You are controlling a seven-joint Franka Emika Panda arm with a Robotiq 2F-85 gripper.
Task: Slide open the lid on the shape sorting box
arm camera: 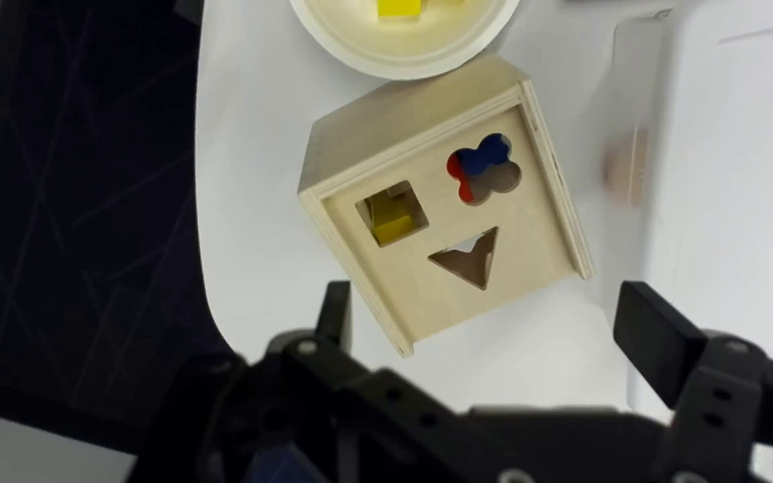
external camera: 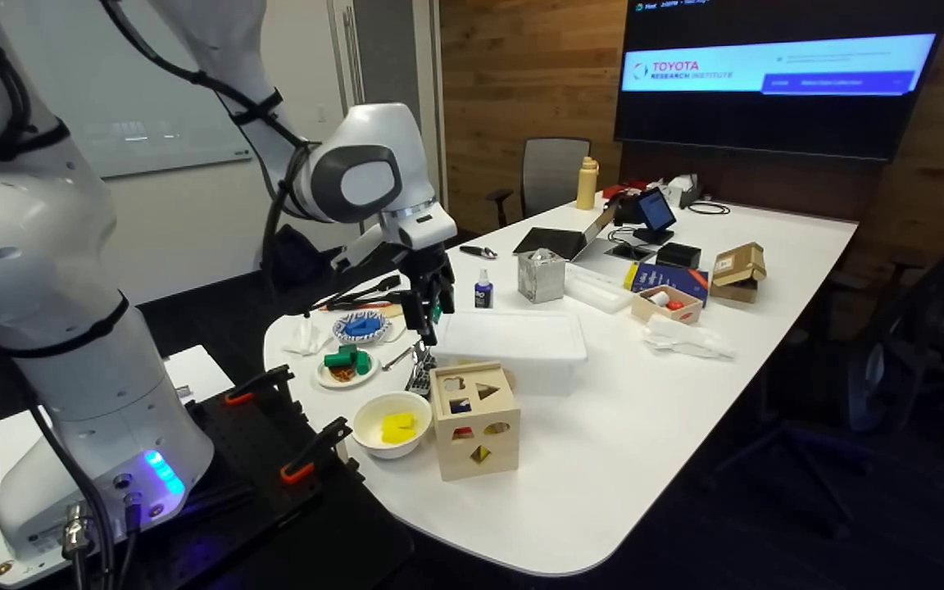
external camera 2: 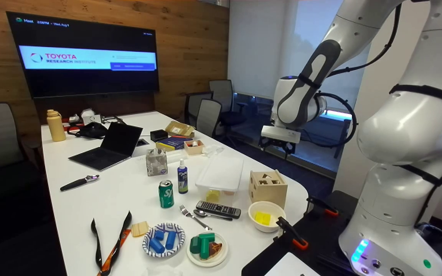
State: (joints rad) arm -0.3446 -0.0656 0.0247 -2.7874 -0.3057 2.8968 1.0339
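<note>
Nothing is held by the wide-parted gripper [arm camera: 494,318]. The lid [arm camera: 450,225] is seated atop the shape sorting box [arm camera: 406,127]; probably light and stiff, it is best hooked by the triangular cut-out [arm camera: 474,265], toward its five o'clock in the wrist view.

My pincer [arm camera: 487,312] hangs above the surface [external camera: 603,459], apart from the box [external camera: 478,440], whose top the lid [arm camera: 441,218] forms. In an exterior view the bowl [external camera: 368,424], blocks [external camera: 397,428] inside, stands just left of the box, with the tub [external camera: 513,334] behind; in an exterior view the remote [external camera 2: 218,209] is before the tub and the can [external camera 2: 166,194] left of the spray bottle [external camera 2: 182,180].
</note>
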